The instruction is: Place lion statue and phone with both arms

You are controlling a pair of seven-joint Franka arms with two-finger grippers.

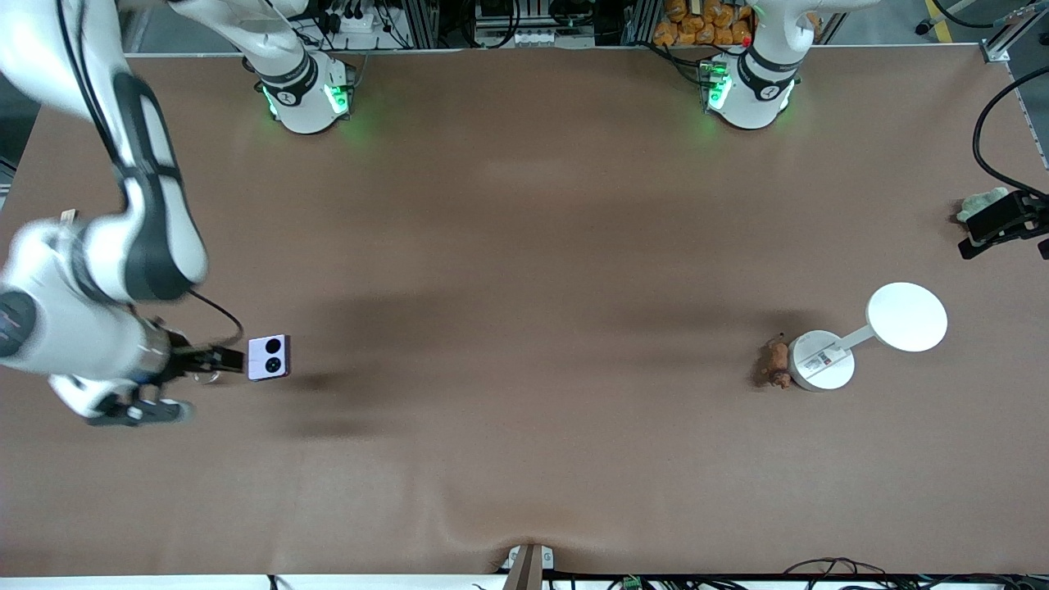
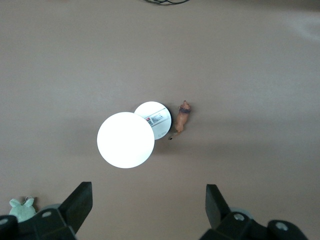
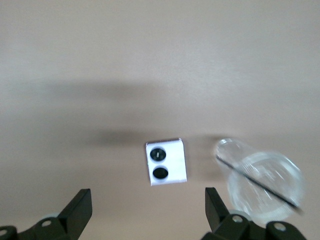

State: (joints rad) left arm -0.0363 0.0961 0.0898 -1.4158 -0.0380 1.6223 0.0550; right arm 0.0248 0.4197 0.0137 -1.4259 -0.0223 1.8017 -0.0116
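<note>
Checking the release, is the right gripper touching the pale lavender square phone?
Apart: the right wrist view shows the phone lying on the brown table, clear of the right gripper's open fingers.

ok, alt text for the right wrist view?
A lavender phone lies flat on the brown table, its two black circles facing up, between and ahead of the right tool's open fingers. A clear glass sits blurred beside the phone.
</note>
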